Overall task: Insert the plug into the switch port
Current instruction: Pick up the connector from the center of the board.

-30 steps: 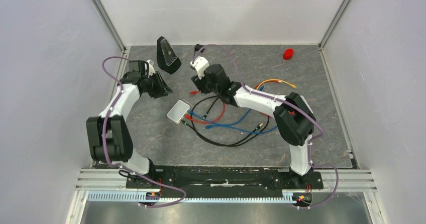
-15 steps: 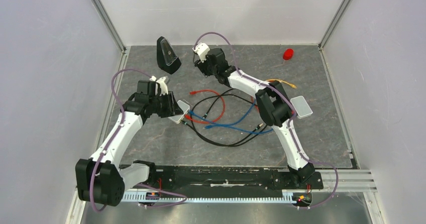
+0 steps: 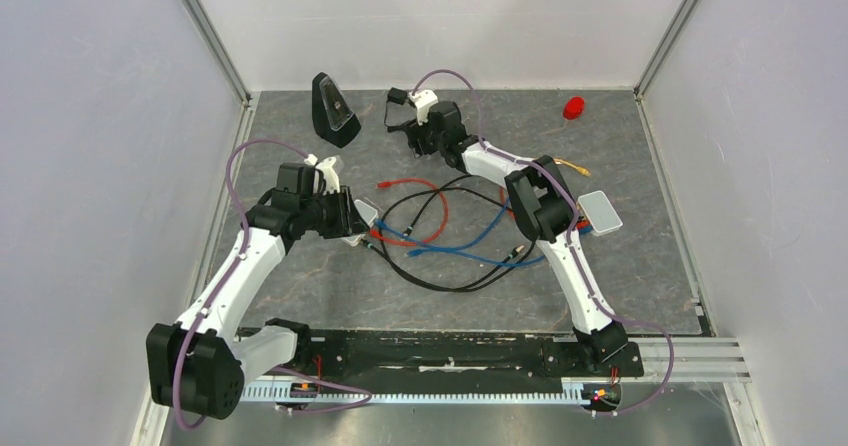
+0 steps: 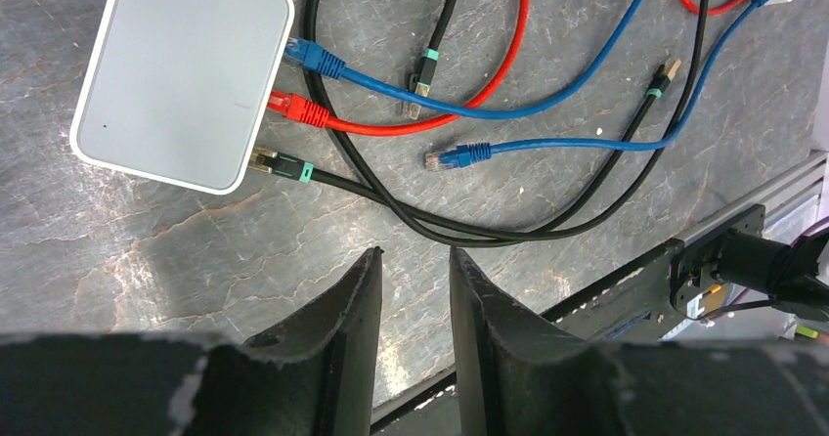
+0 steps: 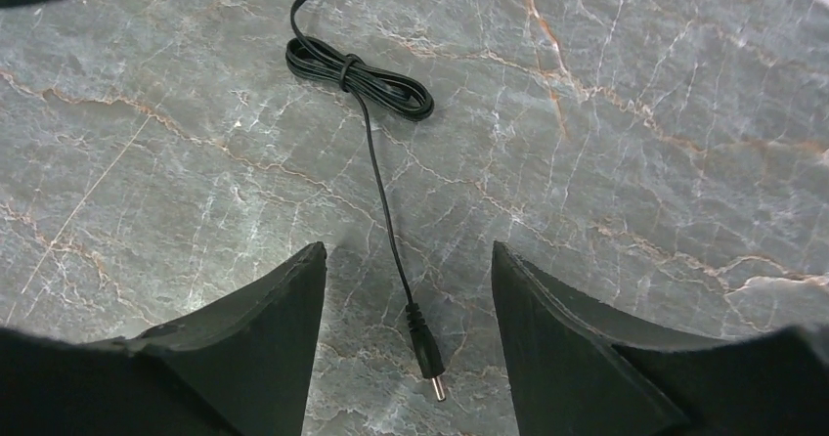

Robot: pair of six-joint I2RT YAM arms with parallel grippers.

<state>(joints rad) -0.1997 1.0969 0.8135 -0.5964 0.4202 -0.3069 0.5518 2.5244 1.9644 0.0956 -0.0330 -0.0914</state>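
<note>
The plug [image 5: 427, 358] is a small black barrel plug on a thin black lead, lying on the stone table. It lies between the fingers of my right gripper [image 5: 409, 247], which is open and touches nothing; the lead runs back to a tied coil [image 5: 362, 69]. From above, the right gripper [image 3: 412, 138] is at the back middle. The switch [image 4: 181, 74] is a flat pale box with blue, red and black cables plugged into its right edge. My left gripper [image 4: 415, 255] hovers just beside the box, open and empty. In the top view it [image 3: 352, 222] covers most of the switch [image 3: 366, 207].
A black wedge-shaped device [image 3: 335, 111] stands at the back left and a red object [image 3: 573, 107] at the back right. A second pale box [image 3: 600, 213] lies by the right arm's elbow. Loose red, blue, black and orange cables [image 3: 450, 236] spread over the middle.
The left arm swung from the back left to the switch box. The right arm reached toward the back, to the thin black lead, and its jaws widened.
</note>
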